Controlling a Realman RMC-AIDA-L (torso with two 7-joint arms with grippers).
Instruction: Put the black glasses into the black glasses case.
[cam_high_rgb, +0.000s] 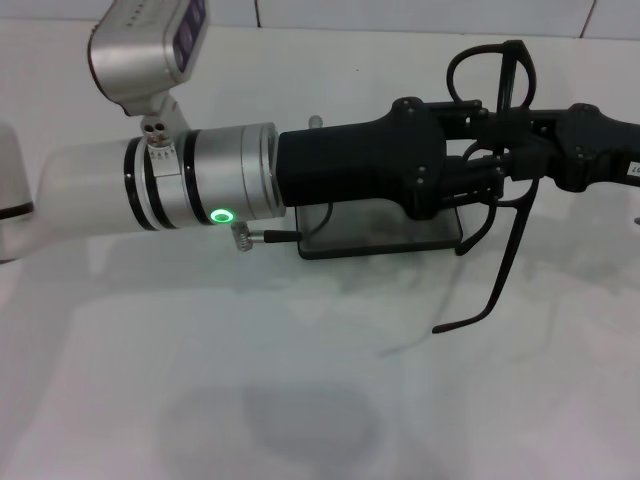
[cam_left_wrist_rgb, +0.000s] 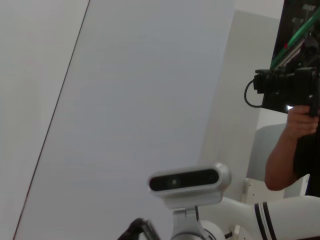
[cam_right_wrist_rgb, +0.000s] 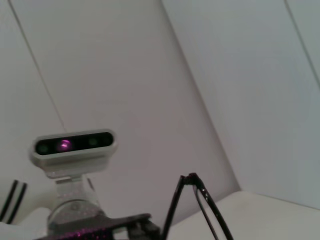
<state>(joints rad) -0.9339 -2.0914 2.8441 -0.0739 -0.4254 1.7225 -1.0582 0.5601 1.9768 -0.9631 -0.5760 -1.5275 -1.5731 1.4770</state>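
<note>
The black glasses (cam_high_rgb: 505, 75) hang in the air at the right of the head view. Their temple arms are open and one points down toward the table. My right gripper (cam_high_rgb: 515, 150) reaches in from the right and looks shut on the frame. My left gripper (cam_high_rgb: 480, 165) stretches across from the left and meets the right one at the glasses; its grip is hidden. Below the left gripper, the black glasses case (cam_high_rgb: 390, 235) lies open on the table, mostly covered by the arm. The right wrist view shows part of the glasses frame (cam_right_wrist_rgb: 200, 202).
The white tabletop (cam_high_rgb: 300, 380) spreads in front of the case. A cable (cam_high_rgb: 275, 237) runs off the left wrist beside the case. The left wrist view shows the right arm's wrist camera (cam_left_wrist_rgb: 187, 182) and a person holding a camera (cam_left_wrist_rgb: 290, 87).
</note>
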